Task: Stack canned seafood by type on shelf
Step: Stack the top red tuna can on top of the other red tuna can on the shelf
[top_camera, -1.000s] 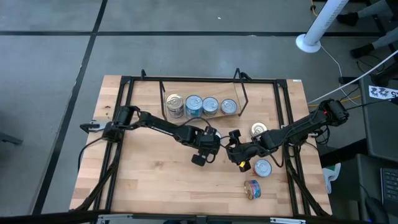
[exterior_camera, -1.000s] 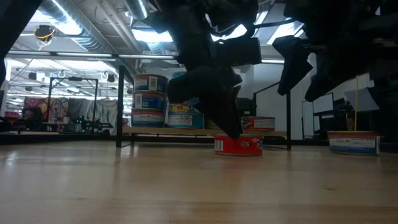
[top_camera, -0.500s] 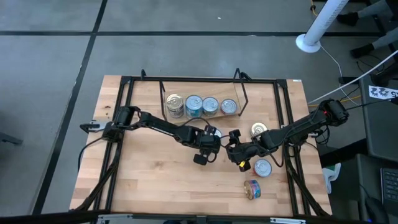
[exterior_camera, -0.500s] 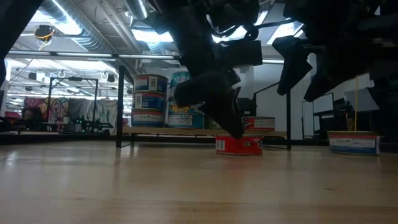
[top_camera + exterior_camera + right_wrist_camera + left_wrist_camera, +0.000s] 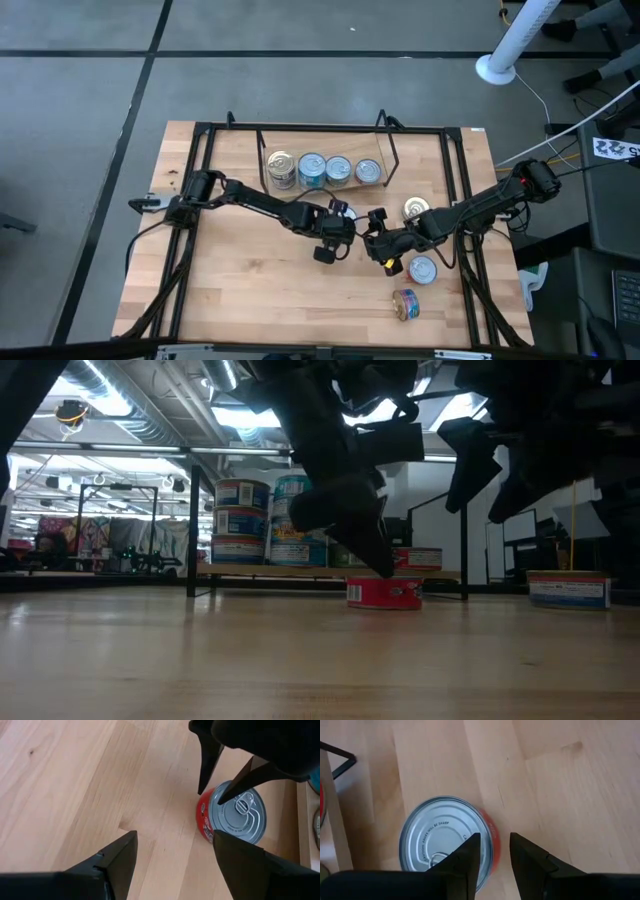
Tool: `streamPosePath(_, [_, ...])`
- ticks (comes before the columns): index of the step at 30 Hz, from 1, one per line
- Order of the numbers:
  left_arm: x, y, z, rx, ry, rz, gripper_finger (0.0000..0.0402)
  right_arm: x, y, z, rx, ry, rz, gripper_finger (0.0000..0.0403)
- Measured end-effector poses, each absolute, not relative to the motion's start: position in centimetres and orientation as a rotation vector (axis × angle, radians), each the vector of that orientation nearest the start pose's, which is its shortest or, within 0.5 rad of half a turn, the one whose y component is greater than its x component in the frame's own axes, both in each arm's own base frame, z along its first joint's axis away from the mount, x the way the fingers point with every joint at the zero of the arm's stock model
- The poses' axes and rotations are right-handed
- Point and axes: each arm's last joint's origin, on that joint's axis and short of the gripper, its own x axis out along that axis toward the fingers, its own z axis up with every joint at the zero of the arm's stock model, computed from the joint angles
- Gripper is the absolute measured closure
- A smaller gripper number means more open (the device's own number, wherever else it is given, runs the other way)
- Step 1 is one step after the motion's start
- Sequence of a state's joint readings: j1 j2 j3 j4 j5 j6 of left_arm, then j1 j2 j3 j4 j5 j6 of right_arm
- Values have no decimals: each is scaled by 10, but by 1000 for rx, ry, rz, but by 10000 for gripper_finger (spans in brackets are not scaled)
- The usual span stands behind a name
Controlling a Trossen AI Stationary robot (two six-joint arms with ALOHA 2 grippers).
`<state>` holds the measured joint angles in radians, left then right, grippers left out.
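Note:
A red-sided can of seafood with a silver lid (image 5: 235, 815) stands upright on the table, just in front of the shelf (image 5: 325, 185). My left gripper (image 5: 495, 855) hangs over it, open and slanting down. One finger is over the lid and the other just outside the red wall. My right gripper (image 5: 175, 837) waits open a little to the right, above bare wood. On the shelf stand several cans (image 5: 312, 170), in two stacks (image 5: 240, 520) and as single tins. My left gripper's fingers straddle the red can's rim (image 5: 490, 832) from above, slanting down. One fingertip (image 5: 220, 800) is at the edge of the lid and the other (image 5: 201, 790) beside the wall. I cannot tell whether either one touches the can.
Three loose cans lie on the right of the table: one gold-lidded (image 5: 417, 208), one silver-lidded (image 5: 422, 270), one on its side (image 5: 405, 303) near the front. Black rails (image 5: 205, 160) frame the tabletop. Bare wood lies at the front left.
My left gripper has stayed over the red can and has turned a little at the wrist. My right arm has kept still.

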<state>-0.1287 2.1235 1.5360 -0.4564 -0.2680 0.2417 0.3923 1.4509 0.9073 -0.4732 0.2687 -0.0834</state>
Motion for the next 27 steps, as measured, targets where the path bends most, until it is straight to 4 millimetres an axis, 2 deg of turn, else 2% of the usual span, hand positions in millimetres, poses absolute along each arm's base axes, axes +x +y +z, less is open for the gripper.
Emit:
streamPosePath(20, [434,-47,144,470,1073,11,303,261,100,209,-408,960,153,146])
streamPosePath(23, [434,-47,144,500,1075,9,319,261,100,209,-408,960,154,146])
streamPosePath(27, [433,-47,144,511,1077,21,365,261,100,209,-408,960,153,146])
